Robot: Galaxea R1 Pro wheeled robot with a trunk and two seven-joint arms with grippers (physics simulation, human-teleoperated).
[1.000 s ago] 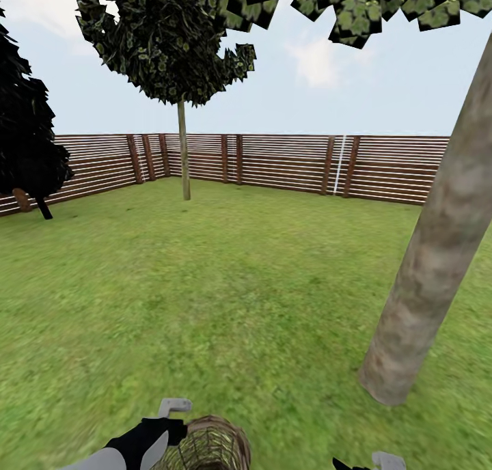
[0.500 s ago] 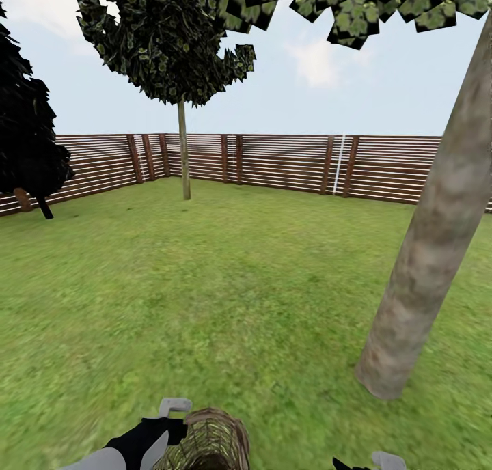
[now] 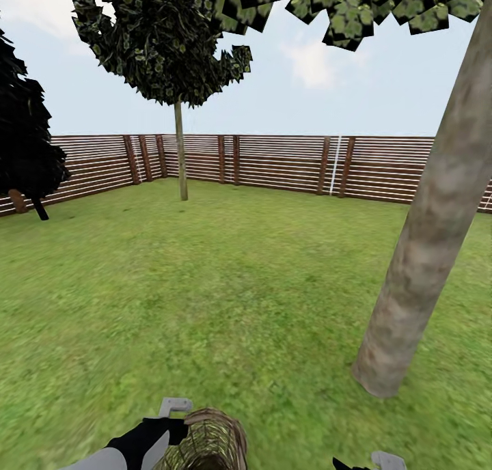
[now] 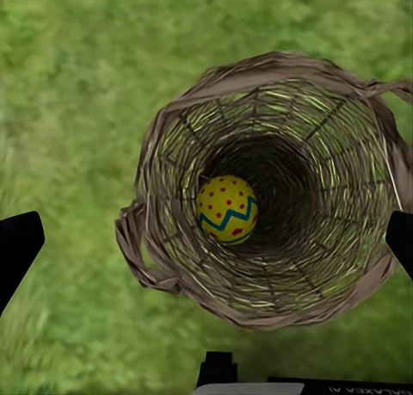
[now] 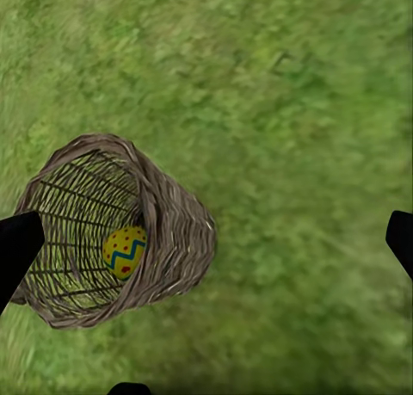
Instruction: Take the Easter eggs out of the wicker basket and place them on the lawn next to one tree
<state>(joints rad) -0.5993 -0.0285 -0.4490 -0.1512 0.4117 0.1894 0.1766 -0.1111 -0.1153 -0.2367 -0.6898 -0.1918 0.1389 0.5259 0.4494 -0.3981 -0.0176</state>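
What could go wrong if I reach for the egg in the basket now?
The yellow red-dotted egg with a blue-green zigzag lies deep at the bottom of the round brown woven-twig wicker basket, so the open left gripper may snag the rim or tip the basket on the mottled green lawn. Just one egg shows inside; others may be hidden. The thick pale grey-brown tree trunk stands apart, to the right.

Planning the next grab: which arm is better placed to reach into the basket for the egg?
Left, probably. Its open fingers straddle the wicker basket, looking straight down at the egg. The right gripper sees the basket off to one side.
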